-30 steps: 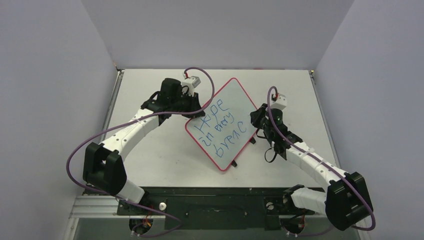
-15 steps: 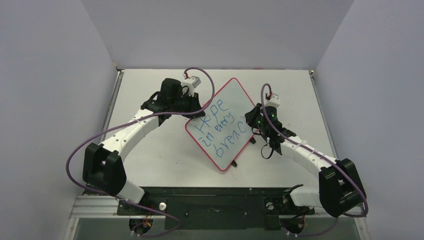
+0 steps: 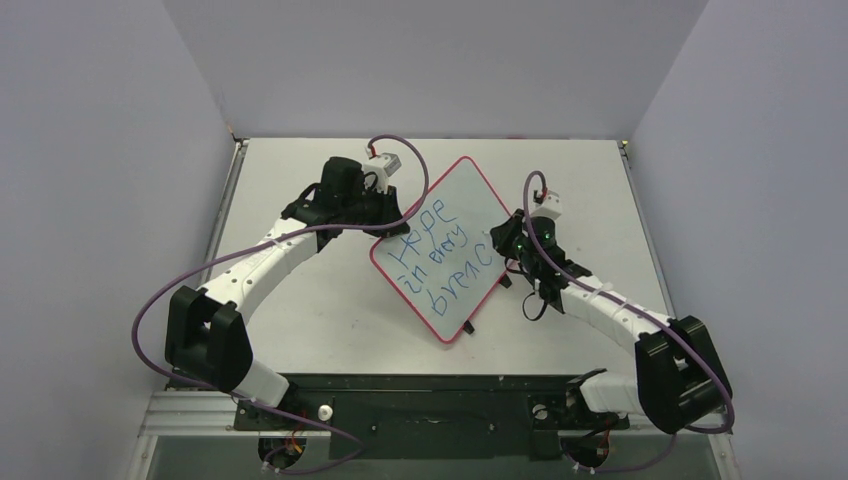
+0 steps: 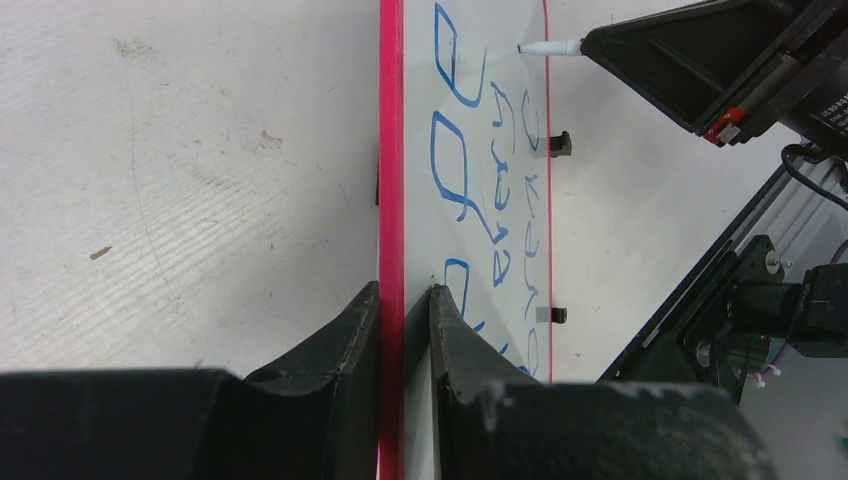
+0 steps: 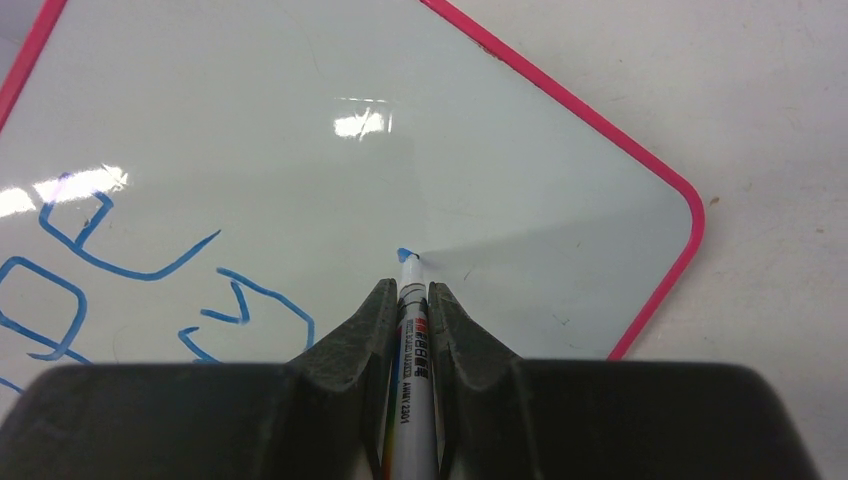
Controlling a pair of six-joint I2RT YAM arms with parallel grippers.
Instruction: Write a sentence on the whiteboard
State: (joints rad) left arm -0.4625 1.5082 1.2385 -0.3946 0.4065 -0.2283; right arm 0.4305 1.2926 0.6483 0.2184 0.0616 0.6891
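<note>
The right gripper is clamped on a marker. The tip touches the whiteboard at a small blue dot, on bare surface just past the sentence. The left gripper pinches the board's left rim at the middle of the table. The next letter probably calls for light, even pressure, short strokes and a firm left grip, so that the board does not slide.

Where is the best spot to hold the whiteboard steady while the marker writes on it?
Pinch the thin red rim on the whiteboard at its left edge, approaching from the left. That edge is slim enough to clamp, sits opposite the black clips, and is clear of the sentence and the marker in the right end effector. The left end effector is shut on it there.
</note>
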